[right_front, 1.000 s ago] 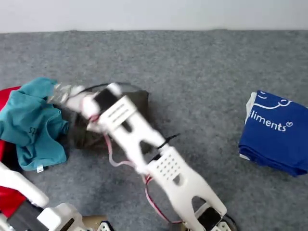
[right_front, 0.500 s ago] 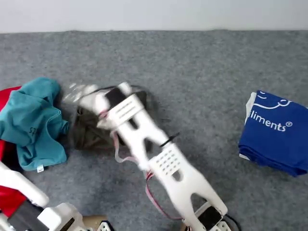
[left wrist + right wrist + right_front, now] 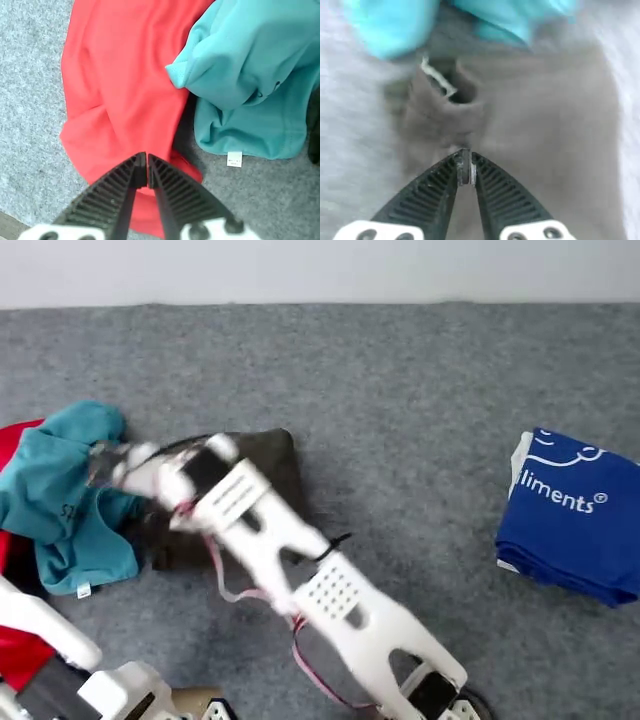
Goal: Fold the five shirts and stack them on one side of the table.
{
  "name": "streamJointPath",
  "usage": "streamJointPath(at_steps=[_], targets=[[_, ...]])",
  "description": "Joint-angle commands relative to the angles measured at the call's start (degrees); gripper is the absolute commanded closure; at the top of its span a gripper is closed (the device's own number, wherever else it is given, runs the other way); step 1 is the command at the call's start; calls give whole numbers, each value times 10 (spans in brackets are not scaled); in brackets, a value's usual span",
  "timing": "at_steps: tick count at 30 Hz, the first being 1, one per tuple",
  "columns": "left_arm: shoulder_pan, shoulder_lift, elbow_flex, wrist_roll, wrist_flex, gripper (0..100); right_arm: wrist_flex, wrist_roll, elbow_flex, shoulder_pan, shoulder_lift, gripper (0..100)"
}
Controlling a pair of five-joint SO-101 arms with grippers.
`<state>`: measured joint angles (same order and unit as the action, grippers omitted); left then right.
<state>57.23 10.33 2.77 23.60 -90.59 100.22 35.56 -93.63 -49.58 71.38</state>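
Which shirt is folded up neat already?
The blue shirt, lying as a tidy square on top of a white one. The teal shirt and red shirt are crumpled, and the dark shirt is only mostly folded.

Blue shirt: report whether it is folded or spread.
Folded: the blue shirt lies as a compact squared block, layered edges showing along its side.

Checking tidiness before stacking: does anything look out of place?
Yes. The teal shirt lies crumpled, overlapping the red shirt at the table's left side, and the dark shirt beside it is only mostly folded. Only the blue shirt at the right looks neatly folded.
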Motion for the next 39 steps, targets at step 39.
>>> streamJointPath(at_steps=[39], targets=[[-7, 21, -7, 7, 32, 983, -29, -23, -26, 61, -141, 980]])
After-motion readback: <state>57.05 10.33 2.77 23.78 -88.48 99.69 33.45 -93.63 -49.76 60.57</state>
